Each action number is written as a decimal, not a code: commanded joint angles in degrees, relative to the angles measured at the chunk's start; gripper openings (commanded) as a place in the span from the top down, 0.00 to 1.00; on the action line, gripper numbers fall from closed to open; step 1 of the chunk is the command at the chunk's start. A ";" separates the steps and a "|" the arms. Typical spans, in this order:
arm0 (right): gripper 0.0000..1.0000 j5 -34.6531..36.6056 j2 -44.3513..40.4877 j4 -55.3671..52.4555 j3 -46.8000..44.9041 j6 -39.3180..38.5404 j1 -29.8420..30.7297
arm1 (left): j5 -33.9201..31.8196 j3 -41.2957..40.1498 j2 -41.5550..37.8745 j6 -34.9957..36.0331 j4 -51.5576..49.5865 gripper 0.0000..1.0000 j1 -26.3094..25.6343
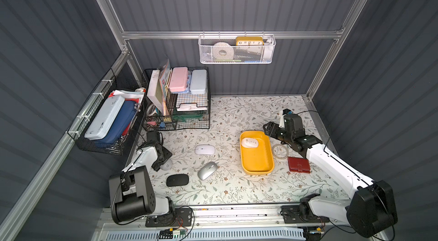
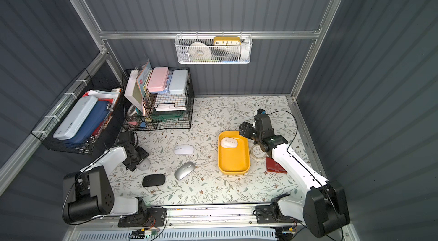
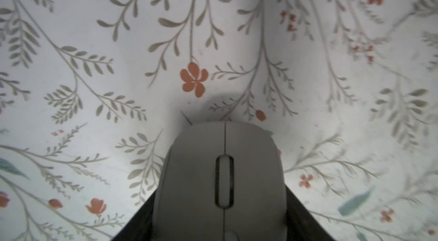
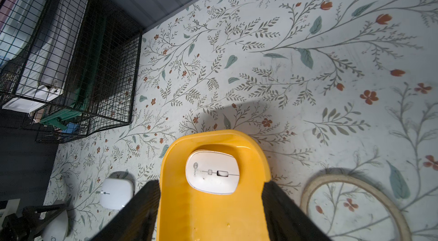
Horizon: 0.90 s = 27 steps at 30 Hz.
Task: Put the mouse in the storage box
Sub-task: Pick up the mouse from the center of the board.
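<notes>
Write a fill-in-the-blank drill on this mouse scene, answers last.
The storage box holds ____ mouse. The left gripper is closed on a pale ____. Lying loose: a white mouse, a silver mouse and a ____ one. The wallet beside the box is ____.
Answers: one; mouse; black; red.

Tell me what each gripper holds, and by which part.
Left gripper grips a grey mouse by its two sides, between the fingers. Right gripper is open over the box, holding nothing.

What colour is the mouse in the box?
The mouse in the box is white; clearest in the right wrist view.
</notes>
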 commanded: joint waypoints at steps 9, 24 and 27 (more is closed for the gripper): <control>0.29 -14.25 0.47 0.20 1.23 2.84 -0.32 | 29.14 7.37 -13.75 11.97 5.48 0.80 -7.61; 0.30 -33.82 5.04 3.88 9.88 8.70 5.95 | 32.75 4.65 -20.24 34.02 16.97 0.80 -34.87; 0.29 -34.85 5.31 3.97 12.32 7.97 8.88 | 32.73 3.28 -21.35 40.42 18.38 0.79 -39.27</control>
